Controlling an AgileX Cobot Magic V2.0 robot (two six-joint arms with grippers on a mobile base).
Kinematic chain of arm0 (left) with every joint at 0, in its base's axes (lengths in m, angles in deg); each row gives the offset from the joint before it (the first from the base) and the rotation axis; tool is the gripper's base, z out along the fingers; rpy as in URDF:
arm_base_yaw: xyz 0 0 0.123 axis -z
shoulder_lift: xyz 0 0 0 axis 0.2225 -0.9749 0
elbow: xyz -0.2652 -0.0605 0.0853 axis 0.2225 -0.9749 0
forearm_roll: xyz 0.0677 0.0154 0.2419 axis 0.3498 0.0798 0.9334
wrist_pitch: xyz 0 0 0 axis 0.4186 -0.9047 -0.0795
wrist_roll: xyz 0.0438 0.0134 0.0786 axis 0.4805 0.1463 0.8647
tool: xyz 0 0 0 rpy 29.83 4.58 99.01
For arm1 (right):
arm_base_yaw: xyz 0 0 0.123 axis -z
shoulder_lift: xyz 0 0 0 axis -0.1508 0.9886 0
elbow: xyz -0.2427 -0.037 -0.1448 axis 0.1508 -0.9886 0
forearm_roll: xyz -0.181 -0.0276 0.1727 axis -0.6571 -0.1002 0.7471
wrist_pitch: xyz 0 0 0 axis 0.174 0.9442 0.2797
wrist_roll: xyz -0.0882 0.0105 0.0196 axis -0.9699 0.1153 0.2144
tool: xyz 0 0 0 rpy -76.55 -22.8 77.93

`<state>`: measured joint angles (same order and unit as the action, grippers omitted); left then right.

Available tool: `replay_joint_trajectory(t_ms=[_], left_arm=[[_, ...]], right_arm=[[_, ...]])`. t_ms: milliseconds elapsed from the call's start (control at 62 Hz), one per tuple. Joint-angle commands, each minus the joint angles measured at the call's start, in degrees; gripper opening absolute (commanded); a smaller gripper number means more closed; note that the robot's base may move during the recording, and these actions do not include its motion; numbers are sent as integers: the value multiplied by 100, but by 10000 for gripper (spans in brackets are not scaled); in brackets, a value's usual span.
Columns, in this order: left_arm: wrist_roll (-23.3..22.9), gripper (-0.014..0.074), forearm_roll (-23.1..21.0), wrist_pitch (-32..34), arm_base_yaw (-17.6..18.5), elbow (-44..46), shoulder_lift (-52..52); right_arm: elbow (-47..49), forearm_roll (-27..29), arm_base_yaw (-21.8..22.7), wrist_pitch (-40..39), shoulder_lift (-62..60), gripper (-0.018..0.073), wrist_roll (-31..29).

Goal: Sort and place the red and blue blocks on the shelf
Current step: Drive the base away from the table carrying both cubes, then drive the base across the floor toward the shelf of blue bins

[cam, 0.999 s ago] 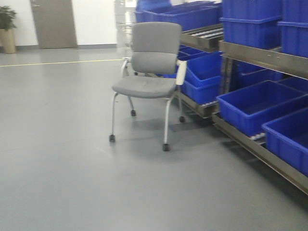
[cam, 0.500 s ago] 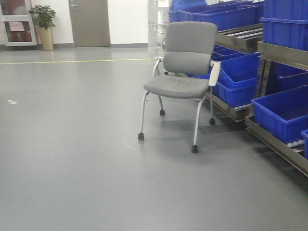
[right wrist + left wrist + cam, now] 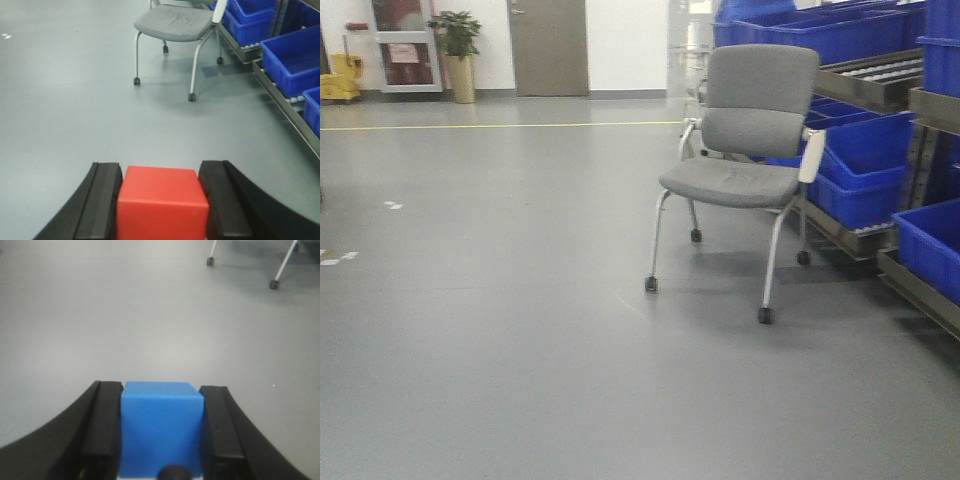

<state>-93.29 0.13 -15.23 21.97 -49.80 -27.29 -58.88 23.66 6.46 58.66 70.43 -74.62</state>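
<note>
Left fingers [image 3: 102, 430] clamped on blue block [image 3: 161, 427], right fingers [image 3: 102, 200] clamped on red block [image 3: 162, 202], blue bins [image 3: 295, 55] sitting on shelf [image 3: 285, 107]

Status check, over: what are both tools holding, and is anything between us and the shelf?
Left tool shut on blue block. Right tool shut on red block. Shelf to the right; grey chair close beside it.

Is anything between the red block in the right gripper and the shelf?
No: the right wrist view shows only bare grey floor from the red block, held in the right gripper, to the shelf. The chair stands left of that stretch.
</note>
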Motion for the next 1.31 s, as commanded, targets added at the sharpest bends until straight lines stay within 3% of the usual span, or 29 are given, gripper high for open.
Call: replay_joint_trajectory(t_ms=[0, 1290], left_arm=[[-15, 123, 30, 424, -9, 206, -49], [-15, 123, 30, 424, -9, 206, -49]], right_arm=[[153, -60, 40, -516, 8, 54, -53], [153, -60, 40, -516, 8, 54, -53]])
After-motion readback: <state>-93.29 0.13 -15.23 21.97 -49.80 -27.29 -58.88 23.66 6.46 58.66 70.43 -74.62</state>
